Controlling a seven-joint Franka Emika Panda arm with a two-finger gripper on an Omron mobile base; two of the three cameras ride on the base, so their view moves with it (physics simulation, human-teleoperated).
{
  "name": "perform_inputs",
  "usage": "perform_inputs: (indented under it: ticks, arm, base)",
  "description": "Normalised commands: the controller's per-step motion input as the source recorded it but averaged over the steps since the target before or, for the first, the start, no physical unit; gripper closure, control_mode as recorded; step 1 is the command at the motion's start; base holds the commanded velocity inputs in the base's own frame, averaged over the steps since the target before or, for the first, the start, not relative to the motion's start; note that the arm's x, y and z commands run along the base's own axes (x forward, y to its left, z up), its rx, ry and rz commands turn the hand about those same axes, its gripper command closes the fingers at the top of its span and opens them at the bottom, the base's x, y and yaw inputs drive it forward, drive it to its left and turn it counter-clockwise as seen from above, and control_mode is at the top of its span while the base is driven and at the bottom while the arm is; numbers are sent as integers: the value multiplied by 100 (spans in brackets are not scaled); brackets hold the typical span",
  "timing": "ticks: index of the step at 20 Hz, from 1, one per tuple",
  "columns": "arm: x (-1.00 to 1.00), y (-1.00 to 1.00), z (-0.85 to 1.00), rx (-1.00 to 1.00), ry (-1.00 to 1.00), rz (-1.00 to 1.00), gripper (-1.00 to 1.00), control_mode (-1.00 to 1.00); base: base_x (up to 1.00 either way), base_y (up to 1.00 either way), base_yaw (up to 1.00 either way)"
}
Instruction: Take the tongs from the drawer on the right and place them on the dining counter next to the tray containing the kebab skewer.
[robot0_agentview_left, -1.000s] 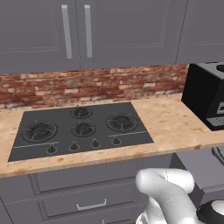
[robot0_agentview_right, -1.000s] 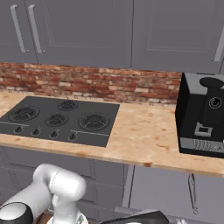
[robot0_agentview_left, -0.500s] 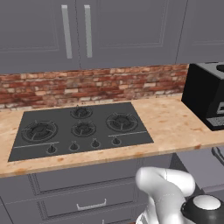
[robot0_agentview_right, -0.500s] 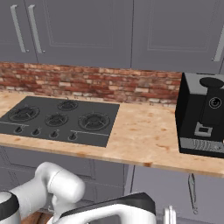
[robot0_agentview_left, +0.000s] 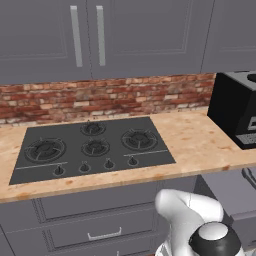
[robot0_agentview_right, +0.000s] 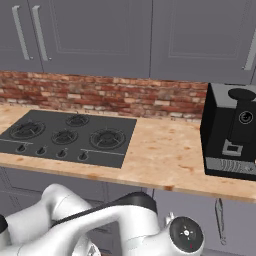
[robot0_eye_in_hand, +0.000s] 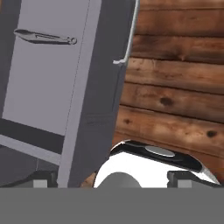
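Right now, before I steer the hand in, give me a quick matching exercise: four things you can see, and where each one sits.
Things:
1. tongs
2. hob
3. coffee machine
4. gripper

Places:
A. right end of the counter
B. over the wooden floor beside the drawer, jaws open
C. flat inside the open drawer
D. set into the counter under the wall cabinets

Pairs: 1-C, 2-D, 3-A, 4-B

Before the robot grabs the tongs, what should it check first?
1. Drawer pulled open: ok, its grey inside shows in the hand view.
2. Tongs in sight: ok, lying flat in the drawer, nothing on them.
3. Tool open: ok, fingertips stand far apart.
4. Tool empty: ok, nothing between the fingertips.
5. Tool lined up over the tongs: not ok, they lie far toward the view's top left corner.
6. Tray and skewer spot ready: cannot tell.
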Motion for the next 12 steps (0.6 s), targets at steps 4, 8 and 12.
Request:
perform_inputs:
  ticks: [4,8,12]
  arm:
    - [14,45,39,-3,24,20,-100,-100]
    - [7,45,38,-7,21,25,-100,-100]
    - [11,42,11,-1,3,29,-100,-100]
  base:
    - [0,0,0]
    - [0,0,0]
    - [0,0,0]
